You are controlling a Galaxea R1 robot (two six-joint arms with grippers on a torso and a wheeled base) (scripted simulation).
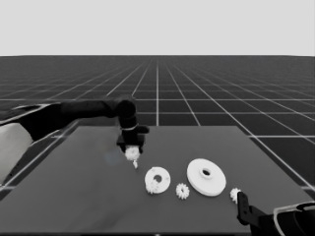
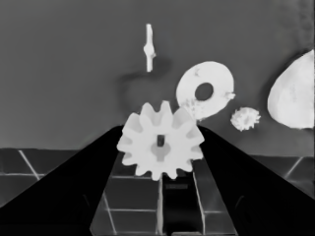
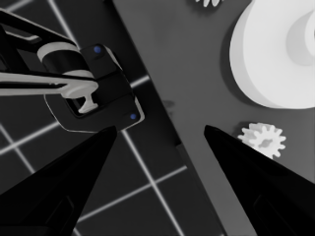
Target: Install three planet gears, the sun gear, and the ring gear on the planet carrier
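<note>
Pinching a small, stiff, seemingly light planet gear (image 2: 160, 146) by its toothed rim, the left claw (image 1: 132, 151) grips it — right claw (image 3: 160, 135) parked, released.

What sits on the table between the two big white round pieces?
In the head view, one small white toothed gear lies between the smaller round part and the larger round part, nearer the front.

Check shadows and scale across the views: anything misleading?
Left wrist view: the held gear in the left gripper looms bigger than the smaller round part, purely from nearness, and a faint curved shadow lies beyond it. Right wrist view: the larger round part casts a dark rim shadow. Head view: shadows barely register.
</note>
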